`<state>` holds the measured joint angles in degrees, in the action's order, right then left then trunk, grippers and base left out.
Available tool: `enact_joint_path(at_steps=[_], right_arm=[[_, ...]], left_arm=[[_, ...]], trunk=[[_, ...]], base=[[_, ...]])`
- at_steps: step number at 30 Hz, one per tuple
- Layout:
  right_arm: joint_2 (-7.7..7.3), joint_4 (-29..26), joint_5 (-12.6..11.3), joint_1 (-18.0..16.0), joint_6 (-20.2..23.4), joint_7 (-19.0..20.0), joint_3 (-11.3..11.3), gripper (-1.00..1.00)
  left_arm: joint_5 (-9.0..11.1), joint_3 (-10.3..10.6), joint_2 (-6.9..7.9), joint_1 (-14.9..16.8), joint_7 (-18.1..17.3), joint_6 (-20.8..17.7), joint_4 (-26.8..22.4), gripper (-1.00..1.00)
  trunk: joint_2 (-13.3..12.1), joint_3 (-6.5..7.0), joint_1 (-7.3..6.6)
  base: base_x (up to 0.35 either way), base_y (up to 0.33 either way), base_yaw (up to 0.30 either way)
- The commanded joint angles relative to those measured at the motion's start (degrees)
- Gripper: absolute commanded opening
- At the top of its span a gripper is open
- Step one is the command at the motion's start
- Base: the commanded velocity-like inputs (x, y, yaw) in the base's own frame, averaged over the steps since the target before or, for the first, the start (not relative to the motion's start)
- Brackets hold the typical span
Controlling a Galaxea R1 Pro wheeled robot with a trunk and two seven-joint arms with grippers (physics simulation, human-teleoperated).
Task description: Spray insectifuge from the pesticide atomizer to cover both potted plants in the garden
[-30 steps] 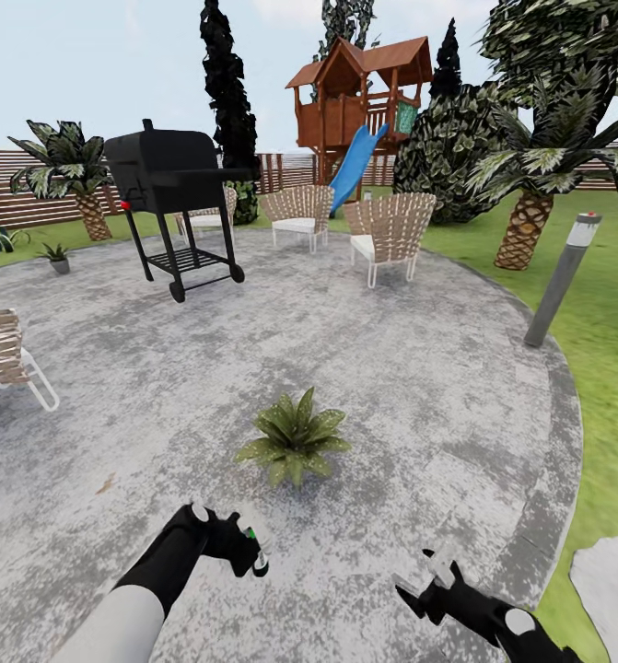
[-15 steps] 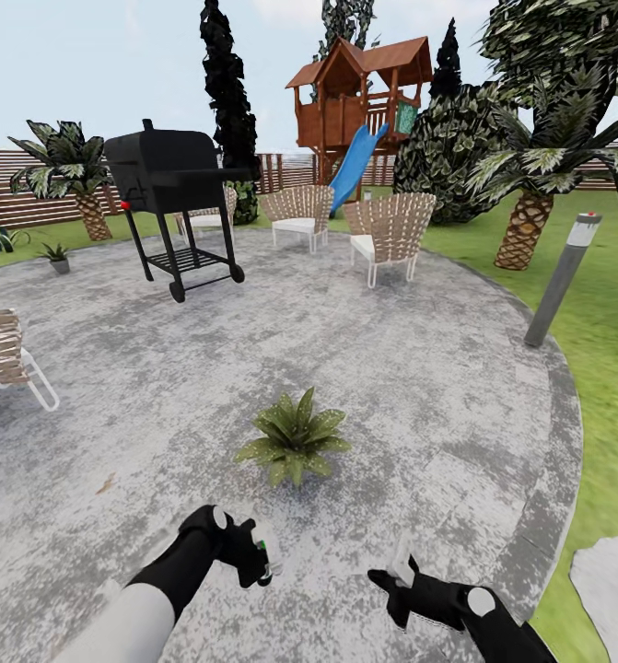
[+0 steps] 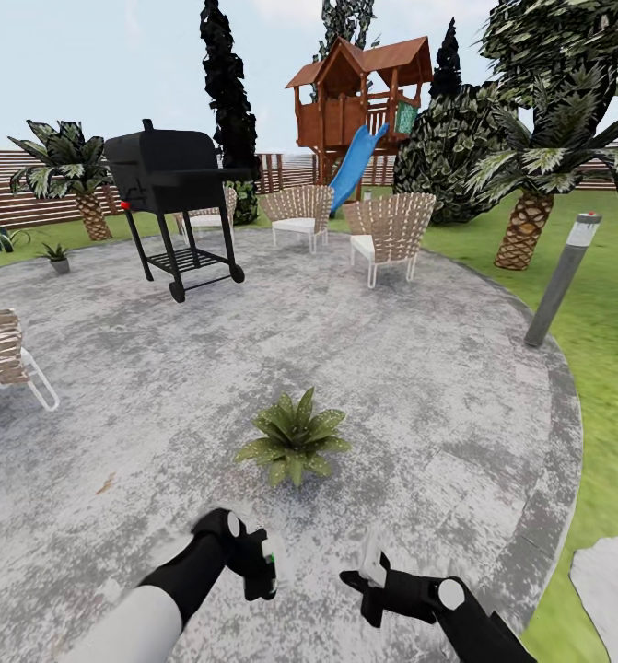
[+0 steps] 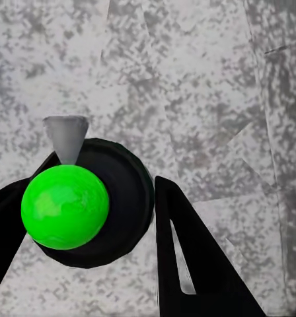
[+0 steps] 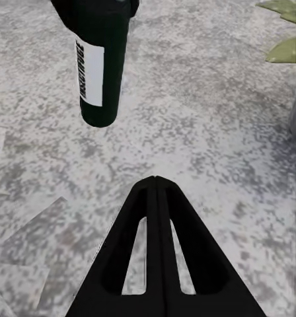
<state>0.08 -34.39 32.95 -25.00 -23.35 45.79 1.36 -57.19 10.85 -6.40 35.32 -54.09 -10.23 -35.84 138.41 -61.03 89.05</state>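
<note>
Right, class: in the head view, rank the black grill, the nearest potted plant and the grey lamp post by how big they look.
1. Black grill, the largest.
2. Potted plant and grey lamp post: one wide, one tall and thin, so too close to rank, and the plant sits nearer the camera.

Legible text on atomizer label [image 5: 90, 71]

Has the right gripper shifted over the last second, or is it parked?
Yes. The right gripper has slid left across the patio, toward the left gripper, ending nearer below the potted plant.
</note>
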Motion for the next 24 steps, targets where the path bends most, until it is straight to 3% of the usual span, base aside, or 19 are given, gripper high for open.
enact_joint_path(at_steps=[1,8,24], right_arm=[[0.01,-0.3,0.5,-0.2,-0.2,0.0,0.0,-1.00],[0.81,-0.6,0.4,-1.5,1.8,0.1,0.0,-1.00],[3.17,-2.5,0.2,-1.9,3.0,0.1,0.0,-1.00]], left_arm=[[0.0,0.9,0.04,0.0,-0.7,-0.5,-0.1,-1.00],[0.0,3.1,-0.01,-0.1,-1.1,-0.5,-0.1,-1.00],[-0.4,3.6,-0.53,0.0,-0.8,-1.4,-0.3,-1.00]], trunk=[[0.0,-0.05,-0.01],[0.0,-0.05,-0.01],[0.0,-0.05,-0.01]], base=[[0.000,0.000,0.000],[0.000,0.000,0.000],[0.000,0.000,0.000]])
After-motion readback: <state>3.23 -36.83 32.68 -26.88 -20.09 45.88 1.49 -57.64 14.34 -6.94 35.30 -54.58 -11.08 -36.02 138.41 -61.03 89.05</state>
